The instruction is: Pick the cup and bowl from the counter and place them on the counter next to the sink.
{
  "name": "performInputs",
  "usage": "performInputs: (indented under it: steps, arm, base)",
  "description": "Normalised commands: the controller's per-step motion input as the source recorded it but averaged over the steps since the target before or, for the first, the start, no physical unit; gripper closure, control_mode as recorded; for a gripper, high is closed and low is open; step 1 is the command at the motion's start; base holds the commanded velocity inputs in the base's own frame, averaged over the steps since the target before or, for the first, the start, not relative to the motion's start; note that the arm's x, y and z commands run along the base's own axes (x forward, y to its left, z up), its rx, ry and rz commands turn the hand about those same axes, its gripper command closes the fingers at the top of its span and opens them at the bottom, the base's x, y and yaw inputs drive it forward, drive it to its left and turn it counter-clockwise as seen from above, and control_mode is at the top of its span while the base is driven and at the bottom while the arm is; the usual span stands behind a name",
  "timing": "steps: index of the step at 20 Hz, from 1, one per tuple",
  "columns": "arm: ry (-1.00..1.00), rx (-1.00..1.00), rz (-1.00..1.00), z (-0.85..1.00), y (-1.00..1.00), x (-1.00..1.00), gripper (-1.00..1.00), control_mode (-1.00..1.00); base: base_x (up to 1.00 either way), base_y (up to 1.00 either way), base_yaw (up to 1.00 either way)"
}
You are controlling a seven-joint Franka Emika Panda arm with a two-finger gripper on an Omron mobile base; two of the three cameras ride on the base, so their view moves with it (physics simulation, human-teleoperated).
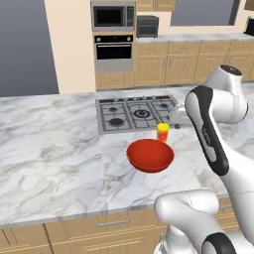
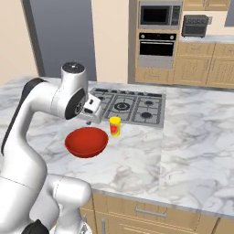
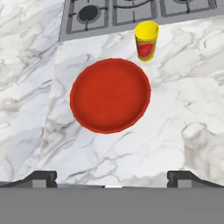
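The red bowl (image 3: 110,95) sits upright on the white marble counter (image 3: 175,122), just in front of the stovetop. The small yellow cup (image 3: 146,40) with its red patch stands beside the bowl's far rim, apart from it by a narrow gap; both also show as the bowl (image 1: 150,155) and the cup (image 1: 162,132) from the left, and the bowl (image 2: 87,141) and the cup (image 2: 114,126) from the right. My gripper (image 3: 113,178) hangs above the counter on the near side of the bowl, open wide, nothing between its fingertips (image 3: 41,177). The sink is out of view.
A grey gas stovetop (image 1: 136,113) with black burners lies right behind the cup. The counter's front edge (image 1: 74,213) runs below the bowl. Wide bare marble stretches to the left (image 1: 44,149) and to the right (image 2: 196,137). Oven and cabinets stand at the far wall.
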Motion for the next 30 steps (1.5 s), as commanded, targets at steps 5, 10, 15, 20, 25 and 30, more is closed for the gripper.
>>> performInputs:
  steps: [5,10,15,20,25,30]
  arm:
    - [0.12,-0.01,-0.06,-0.46,-0.15,0.00,-1.00,-1.00]
    - [0.15,0.00,-0.09,-0.44,-0.13,0.04,-1.00,-1.00]
    - [0.07,0.00,-0.11,-0.59,-0.14,0.37,-1.00,-1.00]
    - [0.06,0.00,-0.07,-0.46,0.00,0.77,-1.00,-1.00]
    - [0.02,0.00,-0.03,-0.31,0.00,0.56,-1.00,-1.00]
    - [0.08,0.00,0.04,-0.20,-0.05,0.25,-1.00,-1.00]
  base:
    - [0.00,0.00,0.00]
    - [0.00,0.00,0.00]
    - [0.00,0.00,0.00]
    - [0.00,0.00,0.00]
    - [0.00,0.00,0.00]
    - [0.00,0.00,0.00]
